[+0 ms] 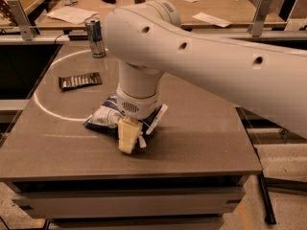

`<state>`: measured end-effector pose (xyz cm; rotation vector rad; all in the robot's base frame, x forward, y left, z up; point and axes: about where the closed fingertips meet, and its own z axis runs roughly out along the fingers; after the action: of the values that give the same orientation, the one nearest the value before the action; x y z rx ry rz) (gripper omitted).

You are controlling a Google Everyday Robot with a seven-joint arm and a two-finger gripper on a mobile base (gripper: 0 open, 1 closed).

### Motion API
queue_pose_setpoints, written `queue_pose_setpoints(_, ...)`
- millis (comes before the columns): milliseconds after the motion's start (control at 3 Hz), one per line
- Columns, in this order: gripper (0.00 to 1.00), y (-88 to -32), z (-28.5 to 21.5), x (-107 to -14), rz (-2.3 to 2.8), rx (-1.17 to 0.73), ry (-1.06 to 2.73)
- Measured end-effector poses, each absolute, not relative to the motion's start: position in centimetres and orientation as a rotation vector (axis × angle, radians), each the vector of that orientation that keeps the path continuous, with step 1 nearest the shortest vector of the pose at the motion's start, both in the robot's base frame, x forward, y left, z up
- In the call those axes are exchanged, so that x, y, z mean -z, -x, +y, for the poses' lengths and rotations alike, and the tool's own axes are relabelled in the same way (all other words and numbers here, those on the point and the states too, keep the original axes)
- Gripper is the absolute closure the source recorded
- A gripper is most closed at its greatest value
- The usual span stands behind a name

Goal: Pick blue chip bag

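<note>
The blue chip bag (pixel 102 117) is a crumpled dark-blue foil bag with white print. It lies near the middle of the grey table (pixel 201 138), mostly hidden under my wrist. One white crimped corner sticks out to the right. My gripper (pixel 127 137) points down at the bag's front edge, at or just above the table top. The big white arm covers the bag's middle.
A flat dark brown-silver wrapper (pixel 80 81) lies on the table to the back left. A tall blue-silver can (pixel 95 37) stands at the back left edge. A white arc (pixel 48 113) is marked on the table. Behind is a wooden desk with papers (pixel 72 14).
</note>
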<state>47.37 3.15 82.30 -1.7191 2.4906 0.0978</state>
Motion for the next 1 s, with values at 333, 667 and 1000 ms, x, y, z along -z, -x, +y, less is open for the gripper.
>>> queue_pose_setpoints(333,0.64,-45.9,2.9,-83.9,2.490,-0.086,1.768)
queue_pose_setpoints(667,0.88,-44.8,2.3,-89.3,2.391,-0.159,1.723)
queue_pose_setpoints(1000,1.00,-45.5,0.8,-95.3,2.226,-0.339,1.579)
